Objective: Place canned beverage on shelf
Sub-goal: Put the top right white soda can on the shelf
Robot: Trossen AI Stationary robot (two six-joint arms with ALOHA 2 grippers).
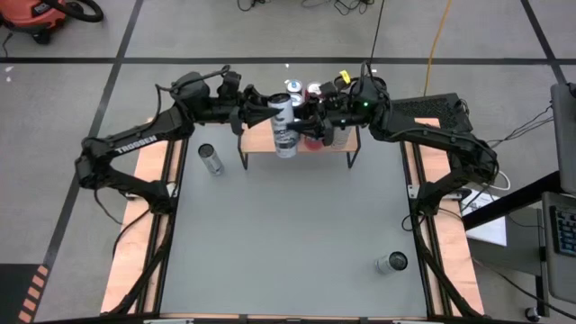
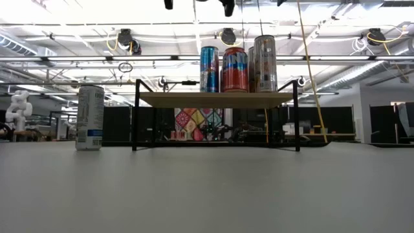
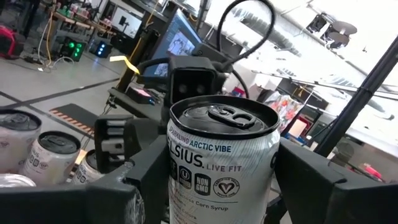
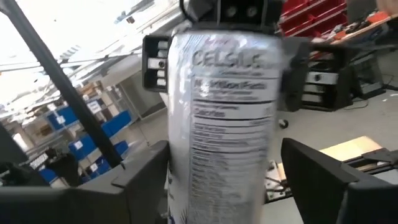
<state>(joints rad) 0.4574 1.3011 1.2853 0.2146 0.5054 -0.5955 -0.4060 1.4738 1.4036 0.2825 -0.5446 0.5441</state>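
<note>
Can (image 1: 284, 124) above shelf (image 1: 261, 137); left claw (image 1: 270, 112) grips it, right claw (image 1: 310, 121) open alongside.

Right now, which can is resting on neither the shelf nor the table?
The white Celsius can: it is up in the air between the left gripper and right gripper. Every other can stands on the shelf or the table.

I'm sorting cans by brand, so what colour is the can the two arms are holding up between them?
The Celsius can is white and silver with dark lettering, clearest in the left wrist view.
</note>
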